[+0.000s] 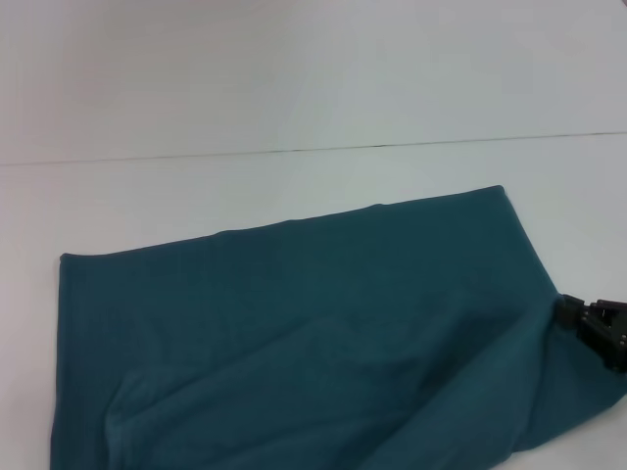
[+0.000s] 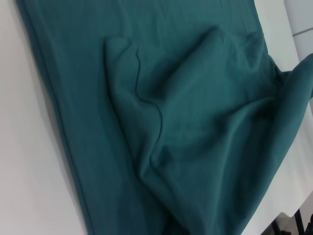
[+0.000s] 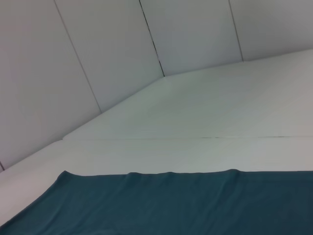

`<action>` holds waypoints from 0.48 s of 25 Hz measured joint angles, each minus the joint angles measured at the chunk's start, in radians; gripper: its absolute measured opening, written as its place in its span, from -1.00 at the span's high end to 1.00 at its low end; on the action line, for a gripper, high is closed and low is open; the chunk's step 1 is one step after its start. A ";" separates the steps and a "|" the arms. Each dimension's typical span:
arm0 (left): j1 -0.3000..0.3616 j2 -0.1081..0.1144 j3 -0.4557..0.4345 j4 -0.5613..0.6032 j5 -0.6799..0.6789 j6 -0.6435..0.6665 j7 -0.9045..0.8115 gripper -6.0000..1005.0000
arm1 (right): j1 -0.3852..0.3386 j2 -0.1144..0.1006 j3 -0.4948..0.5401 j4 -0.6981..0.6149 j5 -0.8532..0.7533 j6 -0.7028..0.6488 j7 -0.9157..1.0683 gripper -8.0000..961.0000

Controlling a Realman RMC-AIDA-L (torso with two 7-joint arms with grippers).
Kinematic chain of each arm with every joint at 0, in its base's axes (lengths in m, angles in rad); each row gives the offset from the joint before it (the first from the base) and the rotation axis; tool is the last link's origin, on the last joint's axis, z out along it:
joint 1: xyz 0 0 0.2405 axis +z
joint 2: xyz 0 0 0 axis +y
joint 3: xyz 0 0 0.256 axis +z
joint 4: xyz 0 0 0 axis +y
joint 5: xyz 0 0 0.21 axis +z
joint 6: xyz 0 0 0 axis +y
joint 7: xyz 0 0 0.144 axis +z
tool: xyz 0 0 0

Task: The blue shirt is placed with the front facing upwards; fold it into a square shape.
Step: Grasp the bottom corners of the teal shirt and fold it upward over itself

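The blue shirt [image 1: 294, 343] is being shown spread across the white table [image 1: 245, 186], still broad and not yet neatly folded, with no lettering, sleeves or neckline left in sight. At the left its edge is lying flat and straight; toward the middle, loose ridges are being carried in an upper layer [image 2: 195, 122]. At the right, the cloth's edge is being met by the right gripper [image 1: 591, 321], with its fingers clamped on fabric. The left gripper is not being seen. A crosswise fold appears to be left before a square is reached.
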 joint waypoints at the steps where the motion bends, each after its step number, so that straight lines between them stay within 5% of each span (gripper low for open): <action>1: -0.001 0.000 0.008 0.000 0.000 -0.004 0.002 -0.86 | -0.001 0.001 0.000 0.000 0.000 0.000 0.000 0.91; 12: -0.010 -0.005 0.022 -0.046 0.024 -0.038 0.017 -0.87 | 0.006 0.009 -0.005 0.005 -0.008 0.009 -0.017 0.91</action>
